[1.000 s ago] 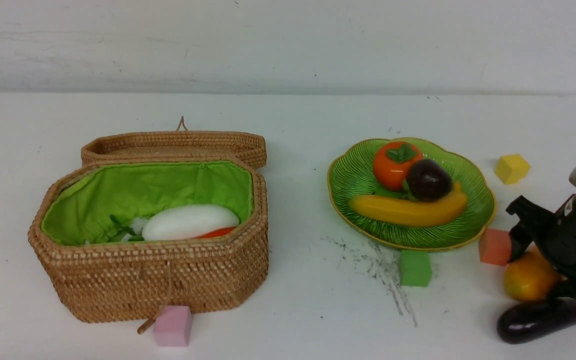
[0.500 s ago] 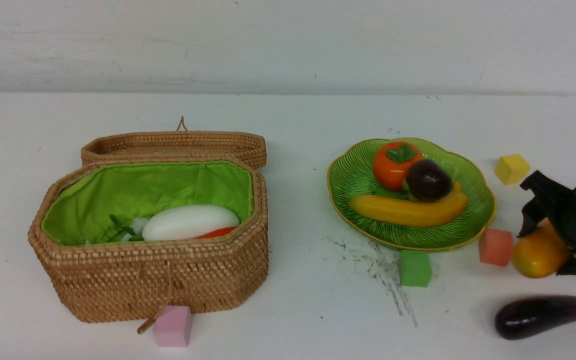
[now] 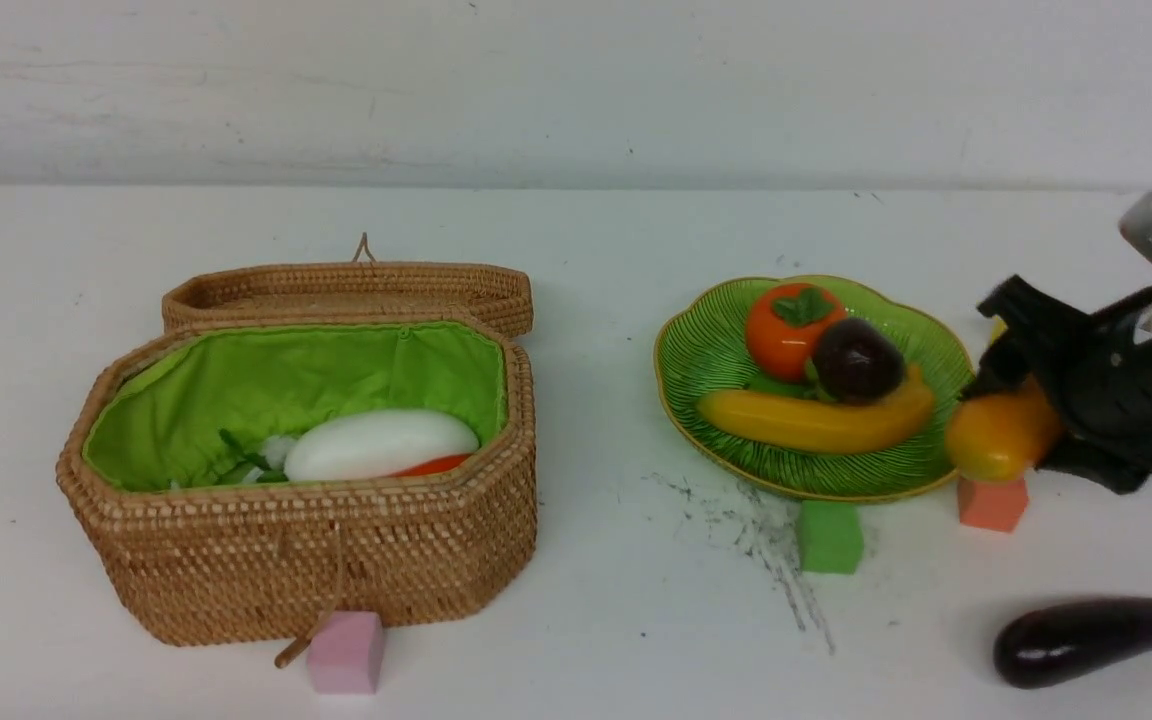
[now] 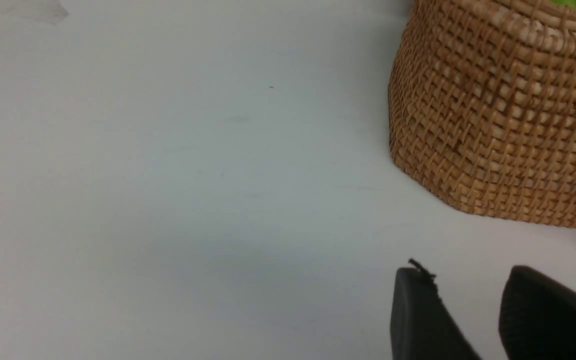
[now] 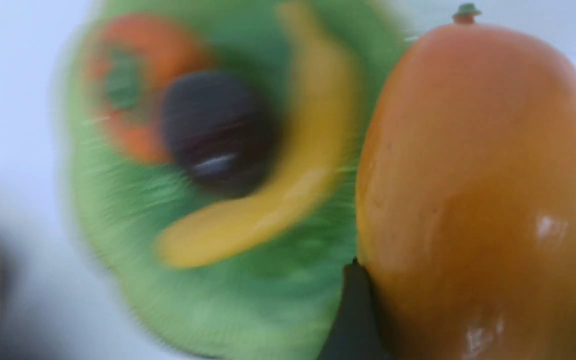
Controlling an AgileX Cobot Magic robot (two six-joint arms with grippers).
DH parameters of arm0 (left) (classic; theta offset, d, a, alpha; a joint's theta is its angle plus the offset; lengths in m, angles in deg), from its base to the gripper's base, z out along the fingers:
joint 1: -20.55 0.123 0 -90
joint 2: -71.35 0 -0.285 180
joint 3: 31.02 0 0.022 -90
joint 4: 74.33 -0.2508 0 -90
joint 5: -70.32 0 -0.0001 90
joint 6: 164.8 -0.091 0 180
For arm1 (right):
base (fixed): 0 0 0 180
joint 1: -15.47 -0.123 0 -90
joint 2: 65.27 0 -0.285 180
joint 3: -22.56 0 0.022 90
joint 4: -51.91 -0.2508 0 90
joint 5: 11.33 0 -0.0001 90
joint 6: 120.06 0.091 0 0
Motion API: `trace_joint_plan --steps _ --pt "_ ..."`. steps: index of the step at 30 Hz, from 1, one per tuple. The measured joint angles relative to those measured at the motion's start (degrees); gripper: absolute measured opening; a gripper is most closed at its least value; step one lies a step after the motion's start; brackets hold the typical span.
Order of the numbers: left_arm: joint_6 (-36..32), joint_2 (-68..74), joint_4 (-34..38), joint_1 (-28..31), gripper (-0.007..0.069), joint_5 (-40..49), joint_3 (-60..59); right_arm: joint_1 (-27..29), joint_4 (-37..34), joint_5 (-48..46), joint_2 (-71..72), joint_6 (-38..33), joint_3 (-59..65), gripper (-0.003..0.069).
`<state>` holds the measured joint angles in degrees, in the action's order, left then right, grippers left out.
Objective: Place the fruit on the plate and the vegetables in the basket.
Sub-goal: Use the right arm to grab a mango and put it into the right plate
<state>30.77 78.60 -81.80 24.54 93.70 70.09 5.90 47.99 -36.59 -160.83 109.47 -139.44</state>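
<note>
Glossy purple eggplant [image 3: 1096, 638], long and tapered, lies nearest on the white table [image 3: 576, 250]; woven wicker basket [image 3: 336, 560], octagonal and green-lined, holds a smooth white radish [image 3: 381, 443]; left gripper [image 4: 465, 280] parted, empty, near the basket's wall; right gripper [image 3: 1016, 425] clasps the oval mango [image 3: 986, 445] at the right rim of the ribbed, scalloped green plate [image 3: 706, 350]; on the plate lie banana [image 3: 816, 420], persimmon [image 3: 786, 330], mangosteen [image 3: 856, 360].
</note>
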Motion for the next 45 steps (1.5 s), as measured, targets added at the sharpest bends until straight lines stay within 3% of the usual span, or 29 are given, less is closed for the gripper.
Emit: trace_joint_plan --steps 5,11,23,31,45 --pt "0.0 0.0 0.0 0.0 0.0238 0.0 0.0 -0.41 -0.87 8.37 -4.56 -1.09 -1.61 0.0524" --pt "0.0 0.0 0.0 0.0 0.0238 0.0 0.0 -0.47 -1.5 6.41 -13.97 -2.54 -6.69 0.0524" --pt "0.0 0.0 0.0 0.0 0.0238 0.0 0.0 -0.47 -2.54 3.46 -15.76 -2.78 -7.39 0.0525" --pt "0.0 0.0 0.0 0.0 0.0238 0.0 0.0 -0.47 -3.52 3.31 -15.76 -3.88 -7.43 0.0648" --pt "0.0 0.0 0.0 0.0 0.0238 0.0 0.0 -0.47 -3.8 1.84 -15.76 -5.23 -7.44 0.058"
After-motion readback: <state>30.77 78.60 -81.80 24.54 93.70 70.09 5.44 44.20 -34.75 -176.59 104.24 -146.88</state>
